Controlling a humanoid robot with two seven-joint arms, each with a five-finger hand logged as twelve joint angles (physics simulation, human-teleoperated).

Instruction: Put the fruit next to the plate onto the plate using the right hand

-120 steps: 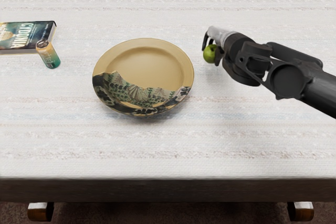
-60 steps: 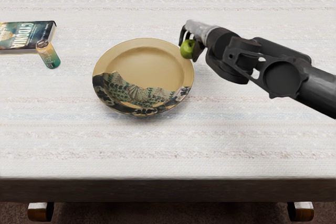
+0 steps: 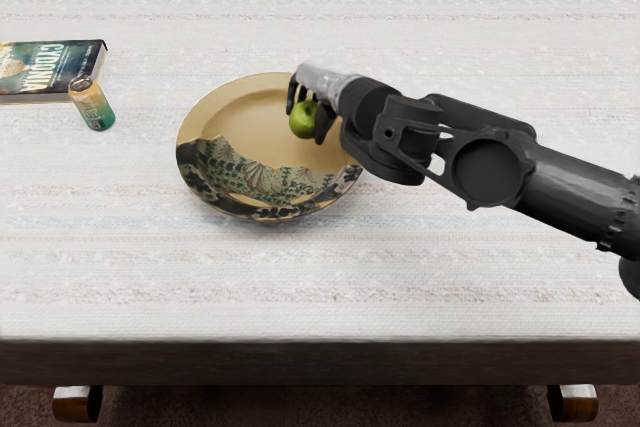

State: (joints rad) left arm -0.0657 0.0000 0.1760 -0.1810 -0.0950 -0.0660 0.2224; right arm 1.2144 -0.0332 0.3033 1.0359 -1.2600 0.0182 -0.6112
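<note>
1. Pale woven cloth: covering of the table (image 3: 320,277). The near strip carries none of the task's things.
2. Dark grey right arm (image 3: 500,167): enters from the right edge. Over the last second it has swung leftward, so its wrist housing now overlaps the plate's right rim, where before it stood clear of the plate. It reaches on a diagonal, up and to the left, the forearm low over the cloth.
3. Plate (image 3: 240,112): tan glaze with a painted landscape band on the near side. Position unchanged across the views.
4. Green fruit (image 3: 303,118): a second ago it was off the plate, to its right; half a second ago, at the right rim. Now it is over the plate's bare tan field, right of centre. Whether it touches the glaze cannot be told.
5. Right hand (image 3: 310,107): fingers (image 3: 294,97) clenched around the green fruit, tips pointing down, wrist at the far right of the plate.
6. Judgement: the carry looks complete. Lowering and letting go remain.
7. Can (image 3: 92,103): standing upright at the far left, touching the book (image 3: 45,65). Both unmoved, well apart from the plate.
</note>
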